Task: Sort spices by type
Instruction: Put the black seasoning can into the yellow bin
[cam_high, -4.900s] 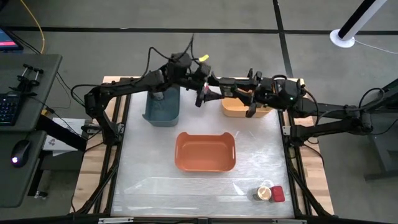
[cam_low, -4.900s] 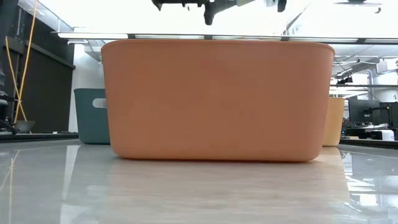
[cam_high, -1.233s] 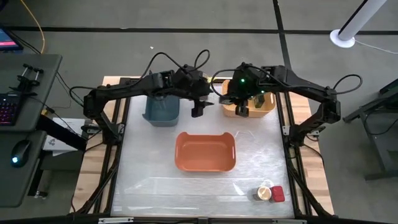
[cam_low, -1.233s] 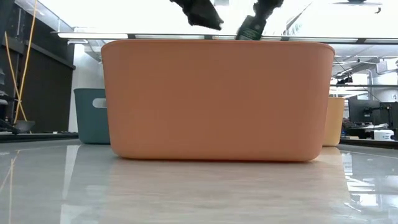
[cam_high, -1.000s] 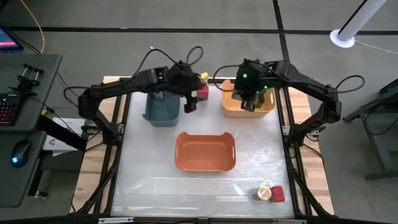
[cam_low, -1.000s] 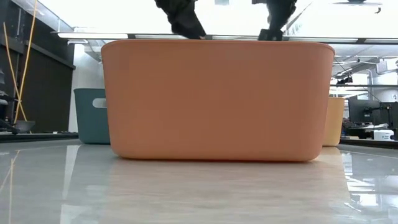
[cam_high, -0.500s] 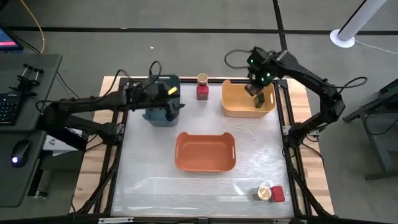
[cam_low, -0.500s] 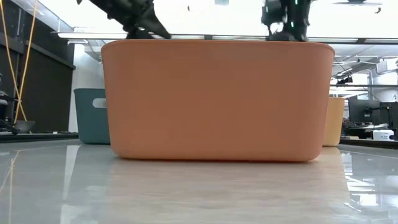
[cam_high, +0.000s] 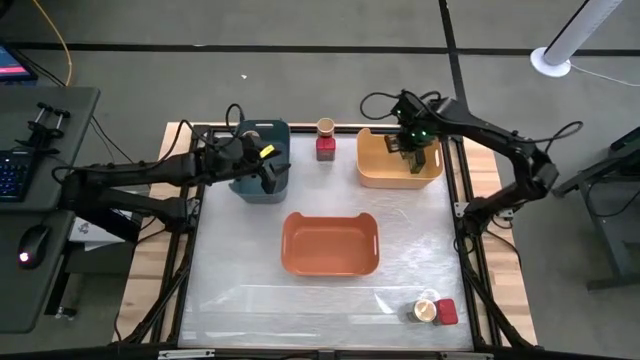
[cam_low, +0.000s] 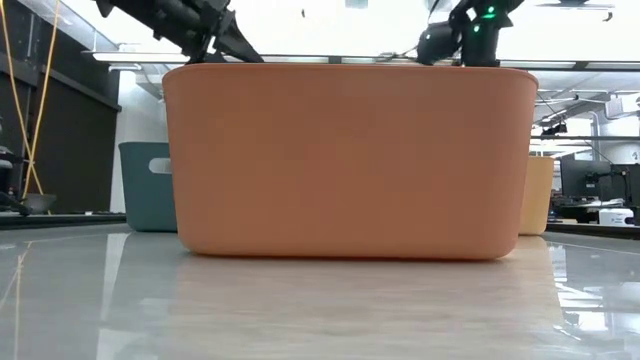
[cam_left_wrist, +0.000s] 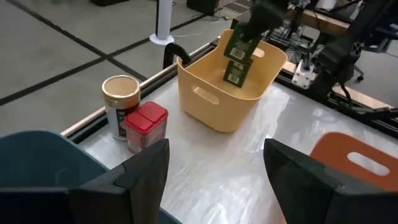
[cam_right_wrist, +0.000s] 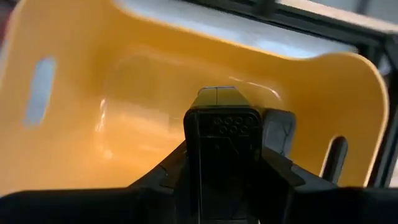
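Right end effector (cam_right_wrist: 222, 163) clamps dark spice container (cam_right_wrist: 223, 149) over yellow bin (cam_right_wrist: 93, 112); left end effector (cam_left_wrist: 214, 162) spread wide.

Three plastic bins: one blue (cam_high: 262, 175), one yellow (cam_high: 385, 176), one orange (cam_high: 330, 243). Two round tan-lidded jars (cam_high: 325, 127) (cam_high: 425, 309), two red square tins (cam_high: 326, 148) (cam_high: 446, 312), and two dark blocky containers (cam_left_wrist: 239, 55).

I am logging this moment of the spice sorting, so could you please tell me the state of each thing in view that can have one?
Right end effector: shut on one dark container, over the yellow bin.
One dark container: held upright above the yellow bin.
Left end effector: open, holding nothing, over the blue bin.
Yellow bin: upright.
Blue bin: upright.
Orange bin: upright, nothing in it.
Round jar: upright, lid on.
Red tin: upright, closed, beside the jar.
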